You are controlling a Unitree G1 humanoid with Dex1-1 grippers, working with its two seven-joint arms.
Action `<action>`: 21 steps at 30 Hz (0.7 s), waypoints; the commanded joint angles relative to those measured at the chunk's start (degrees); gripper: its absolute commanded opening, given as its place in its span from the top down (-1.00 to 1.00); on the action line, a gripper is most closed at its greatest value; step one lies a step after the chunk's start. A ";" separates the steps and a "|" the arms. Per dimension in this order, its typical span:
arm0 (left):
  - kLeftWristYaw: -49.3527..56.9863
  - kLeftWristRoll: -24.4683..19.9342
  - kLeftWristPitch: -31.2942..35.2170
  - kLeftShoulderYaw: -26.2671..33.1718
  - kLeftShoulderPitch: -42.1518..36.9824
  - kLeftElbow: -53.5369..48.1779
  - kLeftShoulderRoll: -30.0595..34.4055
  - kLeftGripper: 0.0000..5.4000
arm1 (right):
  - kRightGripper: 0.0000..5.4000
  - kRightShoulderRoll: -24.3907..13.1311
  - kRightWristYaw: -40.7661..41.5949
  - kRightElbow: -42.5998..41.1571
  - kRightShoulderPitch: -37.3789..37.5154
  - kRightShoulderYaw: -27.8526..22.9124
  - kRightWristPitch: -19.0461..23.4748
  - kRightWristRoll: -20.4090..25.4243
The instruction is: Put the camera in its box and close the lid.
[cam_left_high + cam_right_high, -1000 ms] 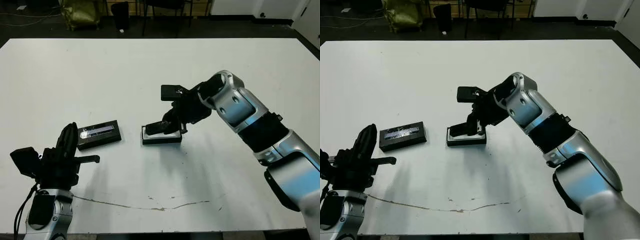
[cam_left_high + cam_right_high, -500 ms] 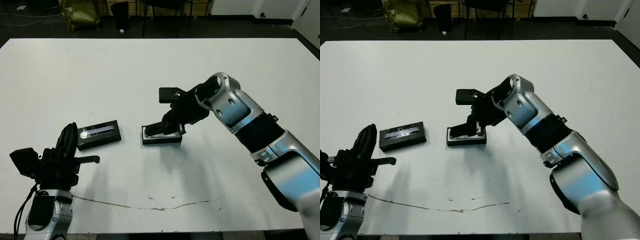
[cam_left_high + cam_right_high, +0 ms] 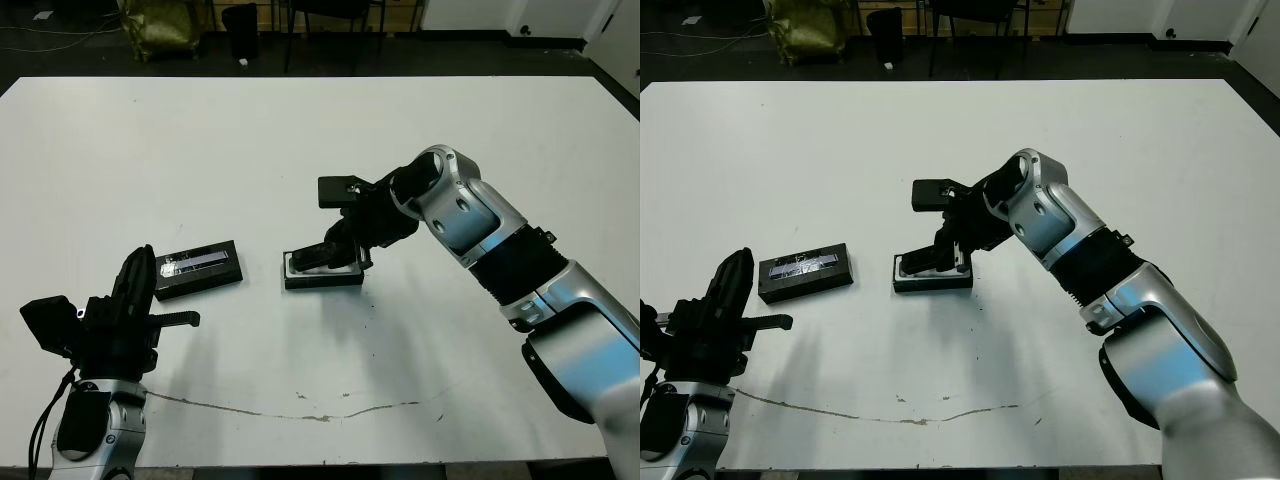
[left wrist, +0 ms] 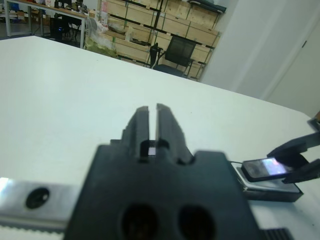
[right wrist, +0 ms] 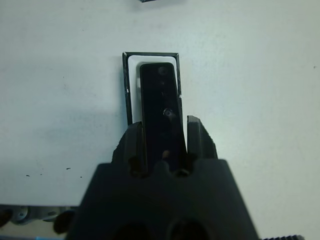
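While the right hand [image 5: 161,142] gripped the camera [image 5: 160,107] by its long sides over the box [image 3: 322,271], tilted, it looked light, rigid and slick; the left hand [image 4: 152,120], closed and empty, waited near the lid [image 3: 198,268].

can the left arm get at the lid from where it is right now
Probably yes. The lid lies flat on the table just ahead of the left tool, with nothing between them. The right tool is busy with the camera over the box, off to the side.
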 commanded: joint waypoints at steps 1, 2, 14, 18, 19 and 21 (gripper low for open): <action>0.35 0.48 0.53 -0.04 0.85 0.91 0.05 1.00 | 0.78 0.28 0.50 0.43 -0.19 0.16 -0.10 -0.08; 0.27 0.51 0.39 -0.05 0.84 1.00 0.09 1.00 | 0.78 0.33 0.59 0.43 -0.14 0.10 -0.13 0.01; 0.93 0.95 0.62 -0.25 0.96 0.71 -0.28 1.00 | 0.78 0.25 0.34 0.41 0.05 0.70 -1.44 -1.38; 0.80 0.92 0.30 -0.43 1.01 0.83 -0.18 1.00 | 0.78 0.55 0.90 0.65 -0.14 0.47 0.15 -1.35; 0.47 0.66 -0.01 -0.38 0.94 1.12 -0.14 1.00 | 0.78 0.51 1.05 0.59 -0.19 0.53 0.18 -1.37; 0.39 0.28 0.24 -0.32 0.88 1.12 -0.13 1.00 | 0.78 0.46 1.49 0.58 -0.24 0.55 0.11 -1.25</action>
